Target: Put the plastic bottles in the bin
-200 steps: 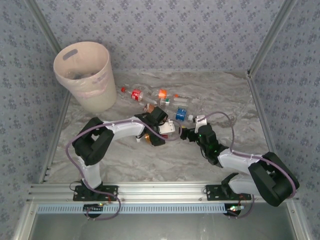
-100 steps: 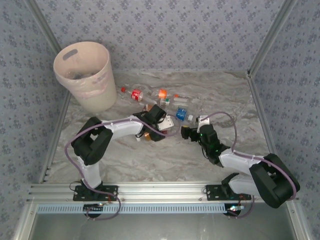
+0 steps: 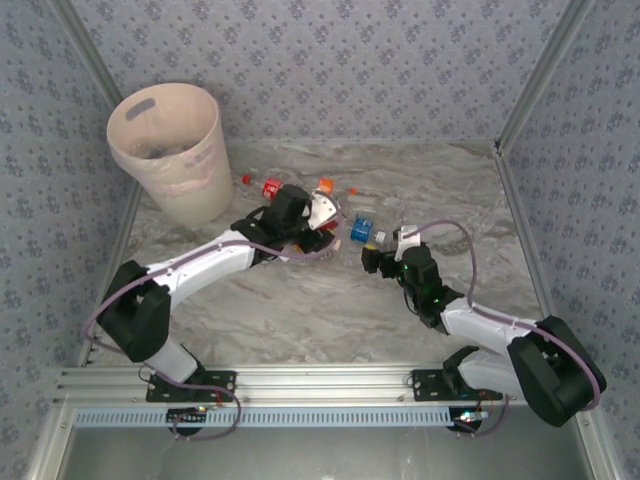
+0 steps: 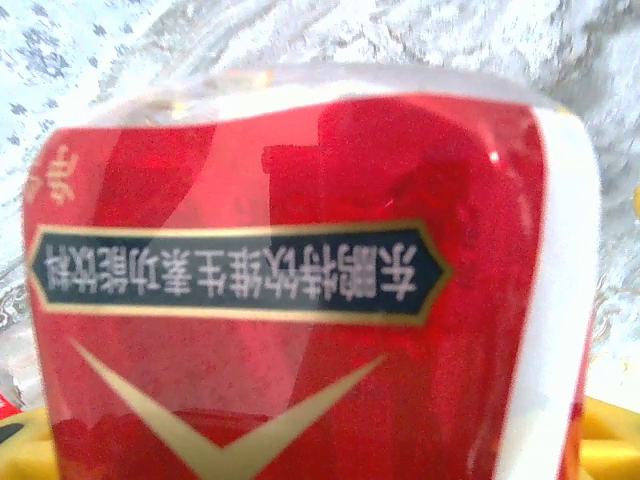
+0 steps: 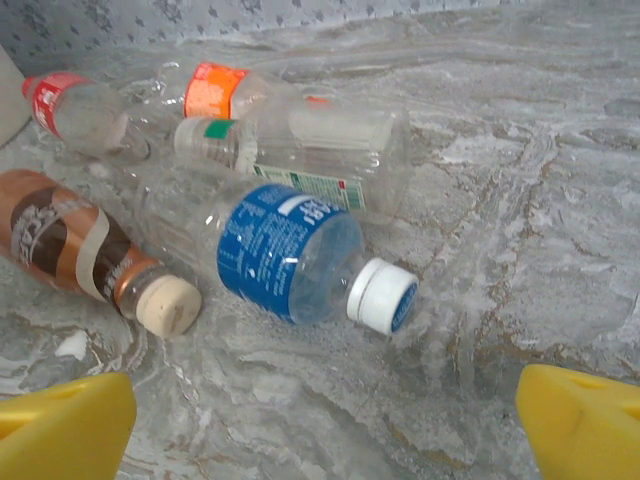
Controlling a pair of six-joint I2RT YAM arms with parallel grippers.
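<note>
Left fingers (image 3: 316,216) closed on a red-label bottle (image 4: 300,300) at the far middle of the counter (image 3: 300,320). Right fingers (image 3: 370,262) wide open, empty. Five bottles (image 5: 300,150) lie sideways; blue-label bottle (image 5: 285,255) has its cap pointing near-right. One bin (image 3: 165,150) stands far left.

Grey marbled table (image 3: 300,320), plastic bottles (image 5: 285,250) lying loose, bin (image 3: 175,165) standing

a red-labelled bottle (image 4: 300,300) held close between yellow claw fingertips (image 4: 610,440), marble table (image 4: 560,40) behind.
</note>
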